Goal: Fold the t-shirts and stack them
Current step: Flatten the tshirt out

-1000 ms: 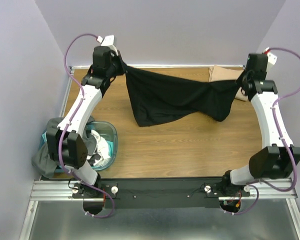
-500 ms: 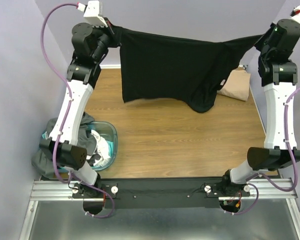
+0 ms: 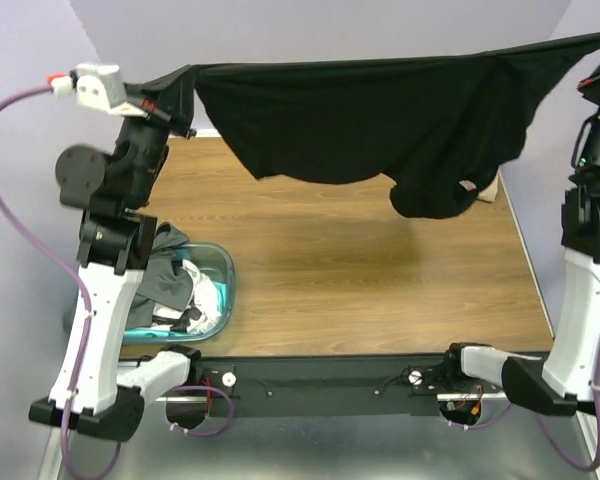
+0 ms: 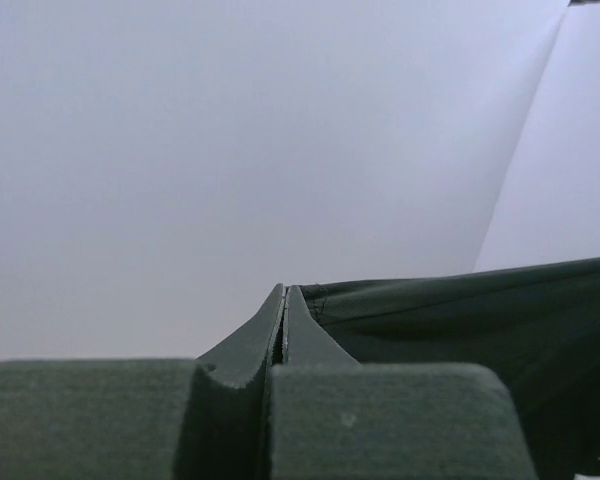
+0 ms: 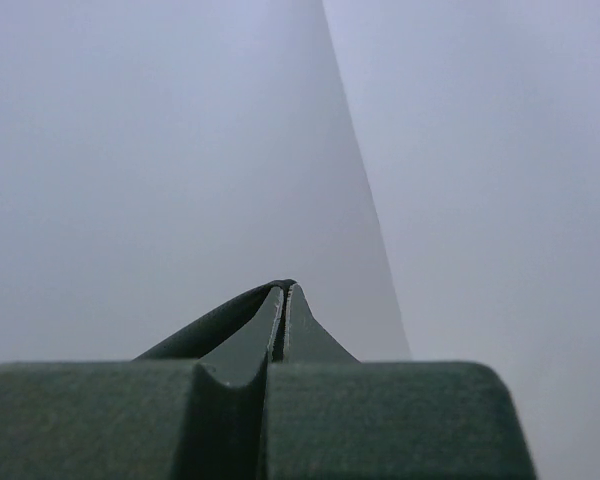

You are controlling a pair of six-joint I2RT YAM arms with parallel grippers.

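Top view: within a second the black t-shirt (image 3: 380,120) had gone from sagging low over the far edge of the table (image 3: 380,300) to hanging stretched high above it. Its top hem was pulled nearly taut between the raised arms, and nothing of it touched the wood. The left end effector (image 3: 180,88) was clenched on one corner. One bunched part still drooped toward the far right, so by my reading the shirt was spread for laying flat and no fold had begun. Grey and white shirts (image 3: 175,285) waited in the teal tub (image 3: 228,285) at the near left corner.

Left wrist view: it showed the fingers pressed together on the hem, with dark cloth running off to the right.

Right wrist view: the right end effector (image 5: 283,290), cut off in the top view, was likewise clamped, with only a thin dark edge of shirt showing beside it.
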